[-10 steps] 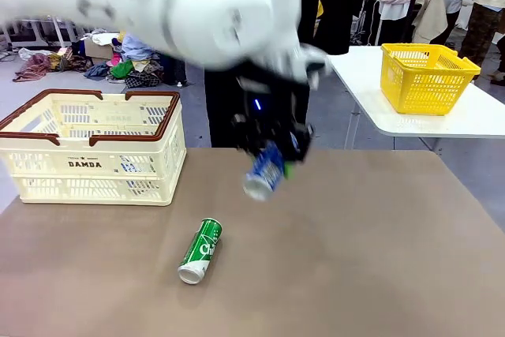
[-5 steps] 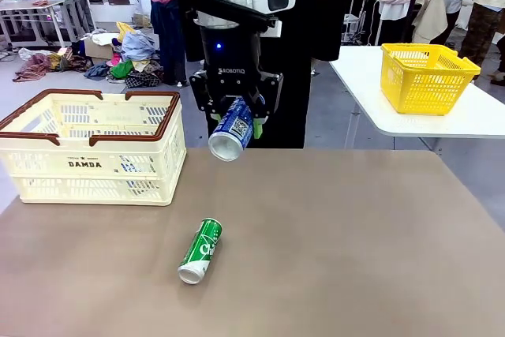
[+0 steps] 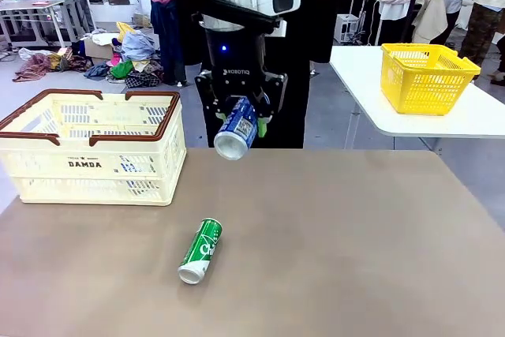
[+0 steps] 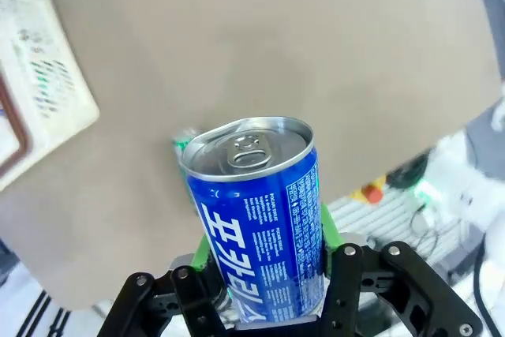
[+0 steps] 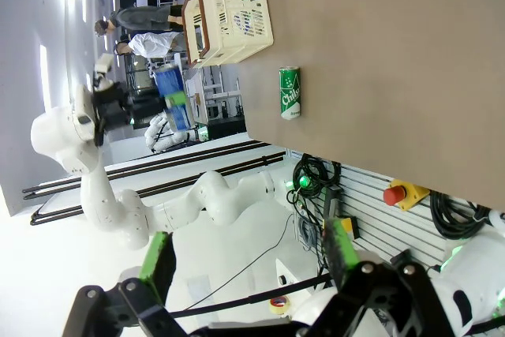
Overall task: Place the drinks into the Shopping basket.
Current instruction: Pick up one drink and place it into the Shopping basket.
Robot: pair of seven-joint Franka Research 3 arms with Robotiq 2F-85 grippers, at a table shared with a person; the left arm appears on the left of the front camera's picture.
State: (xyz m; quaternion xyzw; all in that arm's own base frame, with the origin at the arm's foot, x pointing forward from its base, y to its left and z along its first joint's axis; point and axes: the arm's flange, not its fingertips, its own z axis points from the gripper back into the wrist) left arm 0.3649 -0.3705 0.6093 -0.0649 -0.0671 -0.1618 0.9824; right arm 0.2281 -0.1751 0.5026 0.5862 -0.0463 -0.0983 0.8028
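My left gripper (image 3: pixel 239 124) hangs high over the table's far edge, shut on a blue drink can (image 3: pixel 235 133) that tilts with one silver end towards the camera. In the left wrist view the same blue can (image 4: pixel 256 219) sits between the green pads (image 4: pixel 330 230), top end up. A green can (image 3: pixel 200 250) lies on its side on the brown table, near the front left of centre. The cream Shopping basket (image 3: pixel 95 165) with its brown rim stands at the far left, left of the held can. My right gripper (image 5: pixel 248 258) is open with nothing in it, far from the green can (image 5: pixel 289 92) and the basket (image 5: pixel 233 17).
A person in dark clothes (image 3: pixel 312 29) stands just behind the left arm at the far side. A bright yellow basket (image 3: pixel 426 76) rests on a white side table (image 3: pixel 458 120) at the back right. The brown tabletop (image 3: pixel 355 242) is bare to the right of the green can.
The left gripper has lifted the blue can higher over the table and shifted it a little left. The green can has stayed where it was.
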